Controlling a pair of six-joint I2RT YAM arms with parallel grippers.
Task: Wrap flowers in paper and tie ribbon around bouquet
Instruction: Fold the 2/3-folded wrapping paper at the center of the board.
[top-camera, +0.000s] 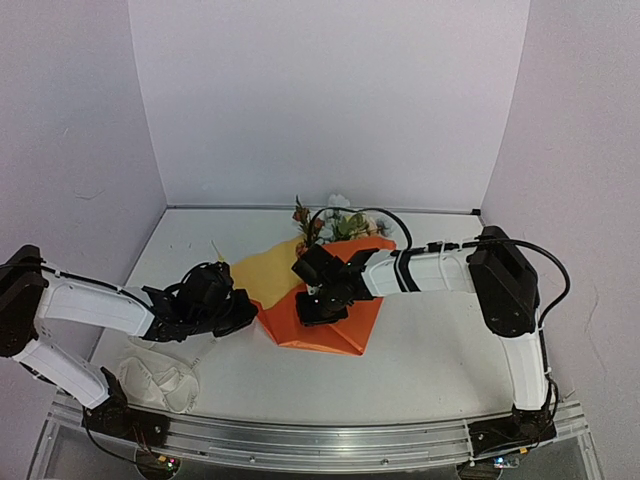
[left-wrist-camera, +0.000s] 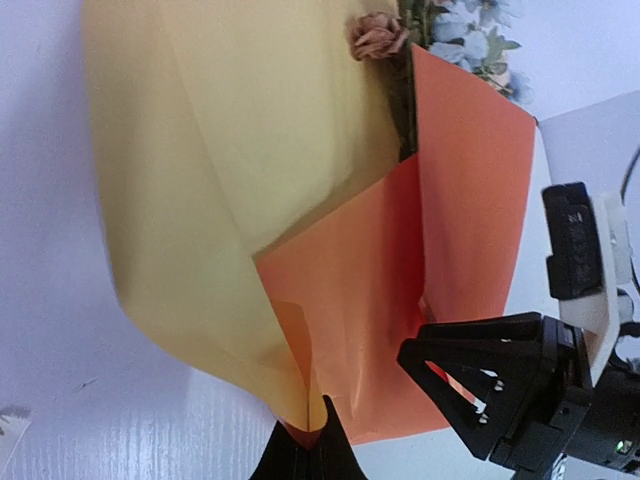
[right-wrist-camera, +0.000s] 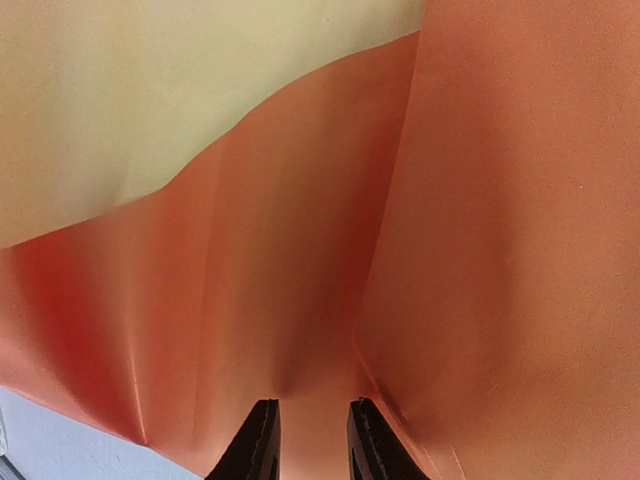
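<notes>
The left jaws are shut tight and pinch the paper (top-camera: 340, 335) at its near left corner, where the yellow side (left-wrist-camera: 220, 160) and the orange side (left-wrist-camera: 470, 200) meet in a point. From that pinch the yellow side rises up and away like a big flap, and its far edge reaches the flowers (top-camera: 335, 224). The right jaws stand a little apart, with a small gap between them. Their tips are down at the orange side, near the middle of the paper, next to a crease. I can see no paper caught in the gap. The two sets of jaws are near each other: the left ones at the corner, the right ones just to the right, over the orange fold. The flowers lie at the far end of the paper, well past both jaws. Their heads and leaves poke out; the stems are only partly hidden by the paper. The paper lies in the middle of the desk (top-camera: 440, 350). Bare desk shows to the right of it and in front of it. The far end with the flowers is close to the back wall (top-camera: 320, 100). The left arm (top-camera: 95, 305) comes in low from the left, and the right arm (top-camera: 440, 270) reaches across from the right. A white heap that looks like the ribbon (top-camera: 160, 380) lies by the front left edge of the desk, well apart from the paper.
</notes>
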